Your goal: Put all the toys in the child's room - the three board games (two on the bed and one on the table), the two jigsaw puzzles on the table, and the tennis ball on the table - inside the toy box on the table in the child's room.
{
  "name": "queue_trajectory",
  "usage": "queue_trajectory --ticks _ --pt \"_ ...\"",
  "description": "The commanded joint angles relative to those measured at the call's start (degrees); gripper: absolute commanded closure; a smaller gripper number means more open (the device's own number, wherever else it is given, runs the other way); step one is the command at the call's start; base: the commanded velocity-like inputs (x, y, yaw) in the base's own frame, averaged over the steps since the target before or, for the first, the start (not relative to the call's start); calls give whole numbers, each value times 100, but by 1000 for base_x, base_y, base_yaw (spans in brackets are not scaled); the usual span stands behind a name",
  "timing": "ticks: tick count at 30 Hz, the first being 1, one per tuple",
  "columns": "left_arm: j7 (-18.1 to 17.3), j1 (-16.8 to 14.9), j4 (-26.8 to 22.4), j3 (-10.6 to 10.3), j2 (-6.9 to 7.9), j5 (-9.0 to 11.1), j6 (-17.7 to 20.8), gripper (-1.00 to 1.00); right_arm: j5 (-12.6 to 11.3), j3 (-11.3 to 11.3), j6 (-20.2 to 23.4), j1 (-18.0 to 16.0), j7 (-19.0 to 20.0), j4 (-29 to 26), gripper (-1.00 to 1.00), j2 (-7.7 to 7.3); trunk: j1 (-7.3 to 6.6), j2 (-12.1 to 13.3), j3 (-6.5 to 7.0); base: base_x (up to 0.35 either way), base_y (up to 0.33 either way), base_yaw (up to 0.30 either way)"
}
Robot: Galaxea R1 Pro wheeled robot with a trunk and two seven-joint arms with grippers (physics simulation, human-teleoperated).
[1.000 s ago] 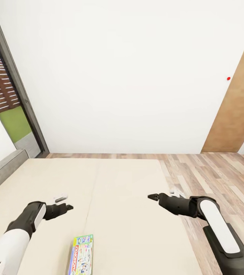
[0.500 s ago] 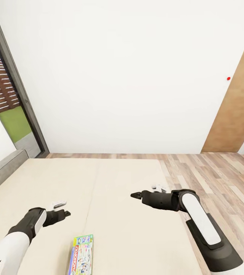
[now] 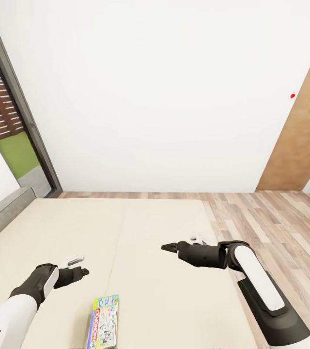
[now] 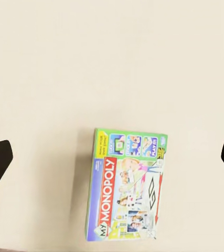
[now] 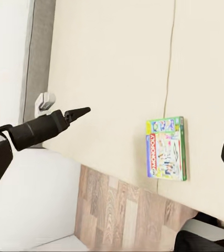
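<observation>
We stand in the child's room, before a white wall (image 3: pixel 155 97) and a wood-plank floor (image 3: pixel 271 218), with the wide bed (image 3: pixel 150 232) under both arms. Its beige mattress has a dark grey frame at our left side. On the mattress, near its closer edge, lies the Monopoly board game (image 3: pixel 103 324), flat and with the lid up.

Our left gripper (image 3: pixel 82 272) hovers above the mattress just beside the box. In its wrist view the two fingers stand far apart and the box lies between them, so it is open and holds nothing. Our right gripper (image 3: pixel 167 247) is over the middle of the bed, well apart from the box. It is also spread wide and empty.

We judge that the step in hand is to collect this board game from the bed. The next move calls for lowering the left gripper over one edge of the box, because the box is flat.
</observation>
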Motion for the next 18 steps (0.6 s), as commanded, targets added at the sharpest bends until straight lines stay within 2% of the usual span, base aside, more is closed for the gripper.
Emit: queue_trajectory --ticks 1,5,13,18 --pt "-38 -5 -8 38 -2 -22 34 -100 -92 7 1 -5 -50 -6 -100 -13 3 -13 -22 0 0 0" --pt "-126 -3 -8 39 2 -12 33 -100 -209 10 1 -7 -22 -4 -100 -9 3 -13 -60 0 0 0" --pt "-656 -7 -8 40 74 -25 112 -100 -240 11 1 0 -15 4 -100 -4 3 -13 -136 0 0 0" --pt "-791 -7 -8 40 97 -14 126 -100 -240 5 1 1 -15 19 -100 3 3 -13 -183 0 0 0"
